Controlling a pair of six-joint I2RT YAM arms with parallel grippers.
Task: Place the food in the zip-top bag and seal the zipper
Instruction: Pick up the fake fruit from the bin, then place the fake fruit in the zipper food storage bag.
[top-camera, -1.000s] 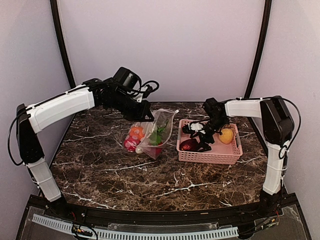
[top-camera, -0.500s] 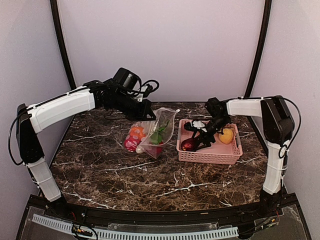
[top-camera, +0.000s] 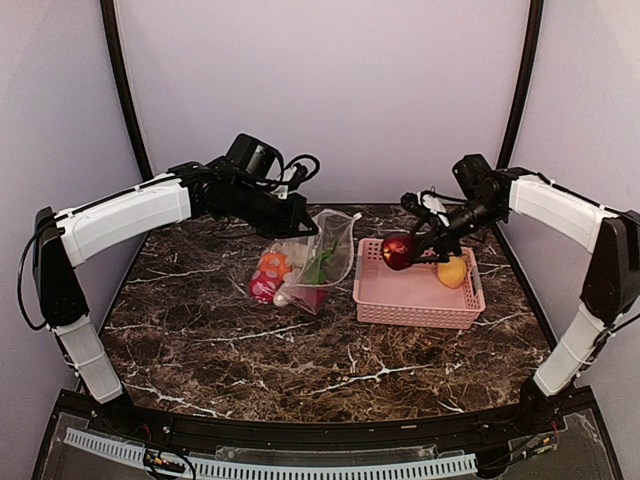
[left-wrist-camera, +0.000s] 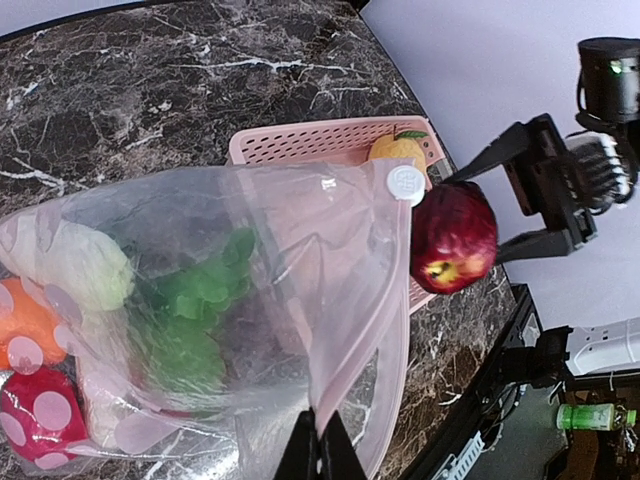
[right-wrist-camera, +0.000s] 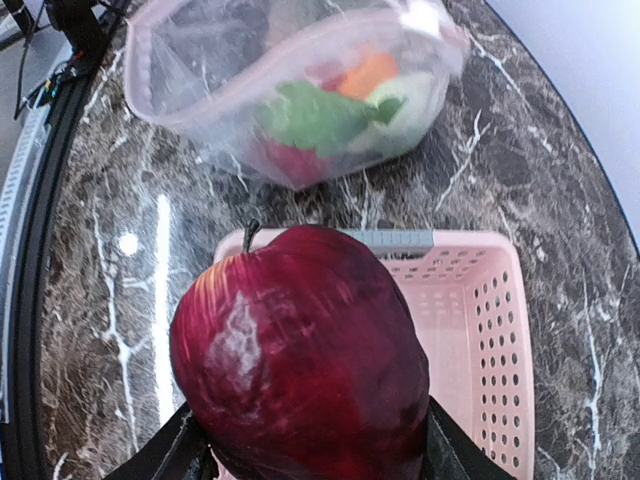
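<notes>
The right gripper (top-camera: 412, 246) is clamped on a red apple (top-camera: 397, 251), held in the air above the left part of the pink basket (top-camera: 415, 312), on the side toward the bag (top-camera: 322, 262). The apple looks hard, smooth and glossy, probably light hollow plastic, so it may slip or twist; a hold across its widest part, as in the right wrist view, suits it best. A yellow-orange fruit (top-camera: 452, 271) lies in the basket and likely handles the same way. The bag is thin, limp film that sags and folds. The left gripper (left-wrist-camera: 320, 452) is pinched tight on its upper edge near the zipper (left-wrist-camera: 375, 330), lifting the mouth open toward the basket. A green piece (left-wrist-camera: 190, 320) and a white one (left-wrist-camera: 70, 270) sit inside. The orange (top-camera: 272, 265) and red (top-camera: 262, 288) pieces are inside too. The zipper strip is the stiffest part and the sensible place to grip for sealing.
</notes>
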